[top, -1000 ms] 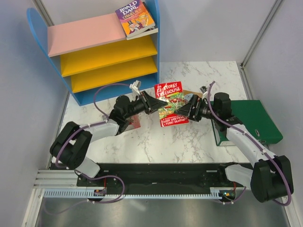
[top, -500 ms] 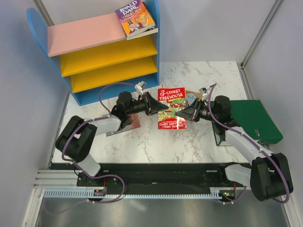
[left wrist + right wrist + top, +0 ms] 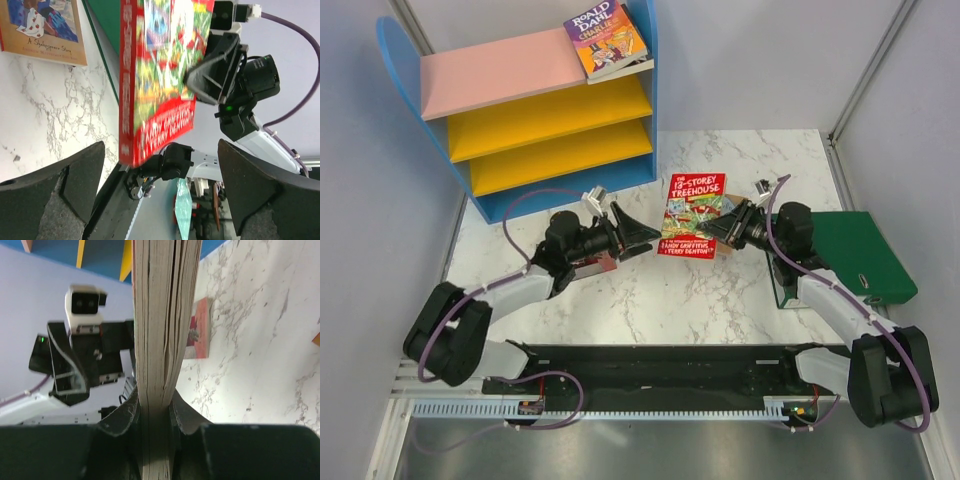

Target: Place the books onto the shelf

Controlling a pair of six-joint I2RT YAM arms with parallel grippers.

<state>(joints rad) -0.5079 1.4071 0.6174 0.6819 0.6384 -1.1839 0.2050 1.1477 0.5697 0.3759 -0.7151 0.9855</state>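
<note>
Books: Charlie [image 3: 605,38] lies atop the shelf [image 3: 500,75], at its right end. Left fingers [image 3: 640,233] gape wide, holding nothing, just short of Treehouse [image 3: 692,215]. Treehouse hangs off the surface [image 3: 720,290], mid-scene, cover toward the top camera. Right fingers [image 3: 725,228] pinch its page edge, nearly closed. Step: right arm alone carries Treehouse. Next, likely: swing it up-left to the shelf, clearing the left arm. The one-edge grip may let it sag.

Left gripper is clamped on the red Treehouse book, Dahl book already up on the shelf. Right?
Wrong arm: the right gripper clamps the red Treehouse book, clear in the right wrist view; the left gripper is open. Dahl book on the shelf: yes.
</note>
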